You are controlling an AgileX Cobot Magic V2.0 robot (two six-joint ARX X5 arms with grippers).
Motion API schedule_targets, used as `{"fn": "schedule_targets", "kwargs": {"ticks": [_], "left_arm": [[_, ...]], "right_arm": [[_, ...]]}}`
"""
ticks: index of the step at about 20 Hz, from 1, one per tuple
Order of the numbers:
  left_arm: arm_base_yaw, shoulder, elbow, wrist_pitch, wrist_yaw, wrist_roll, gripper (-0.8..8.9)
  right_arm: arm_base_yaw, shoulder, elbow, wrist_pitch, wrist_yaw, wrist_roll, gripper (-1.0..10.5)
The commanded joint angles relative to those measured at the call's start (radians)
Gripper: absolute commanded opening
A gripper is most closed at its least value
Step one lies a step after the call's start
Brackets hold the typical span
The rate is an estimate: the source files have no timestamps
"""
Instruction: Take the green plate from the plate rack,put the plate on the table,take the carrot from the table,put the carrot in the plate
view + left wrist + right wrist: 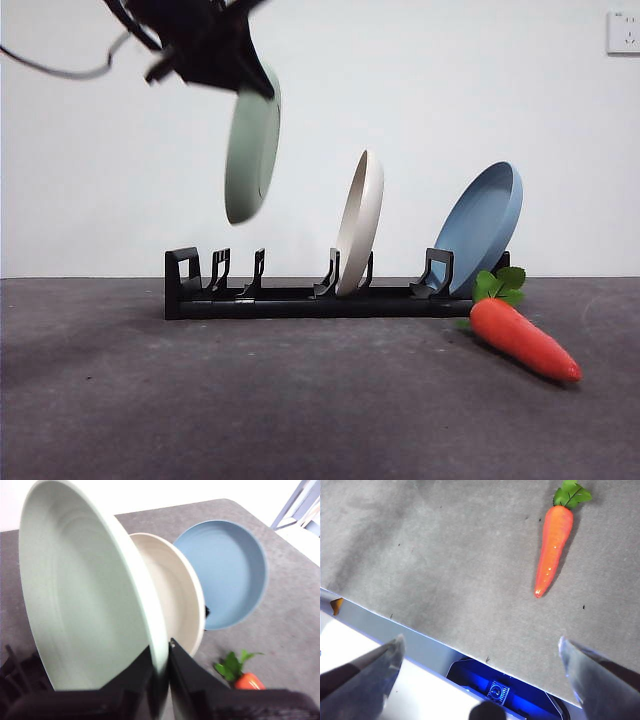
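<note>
Now your left gripper [161,677] is clamped on the green plate's [251,145] rim, clear above the rack [300,298]. Swing it over bare worktop [200,400], tilt it flat, then lower; the right gripper [480,672] waits with jaws apart.

From where I work I see a cream-white plate [360,222] standing nearly upright on edge, a blue plate [482,227] leaning tilted beside it (the two apart), a wall socket [622,32] high on the white wall [450,90].
</note>
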Motion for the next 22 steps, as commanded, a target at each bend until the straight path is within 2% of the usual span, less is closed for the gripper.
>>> {"fn": "schedule_targets", "kwargs": {"ticks": [1,3,7,10,15,22], "left_arm": [[-0.033,-0.098,0.001,-0.076,0.000,0.057,-0.08],[-0.081,-0.192,0.001,-0.195,-0.048,0.140,-0.07],[-0.275,-0.309,0.001,-0.430,-0.335,0.325,-0.07],[-0.435,-0.293,0.001,-0.574,-0.541,0.392,-0.06],[-0.595,-0.165,-0.003,-0.624,-0.660,0.410,-0.06],[-0.663,0.087,-0.003,-0.582,-0.675,0.432,-0.06]], "right_arm": [[0.002,0.000,0.005,0.004,-0.001,0.004,6.6],[0.002,0.000,0.005,0.004,-0.001,0.004,6.6],[0.002,-0.001,0.005,0.003,-0.003,0.008,6.6],[0.002,-0.001,0.005,0.003,-0.003,0.011,6.6],[0.002,0.000,0.005,0.004,-0.003,0.010,6.6],[0.002,0.000,0.005,0.003,-0.003,0.010,6.6]]}}
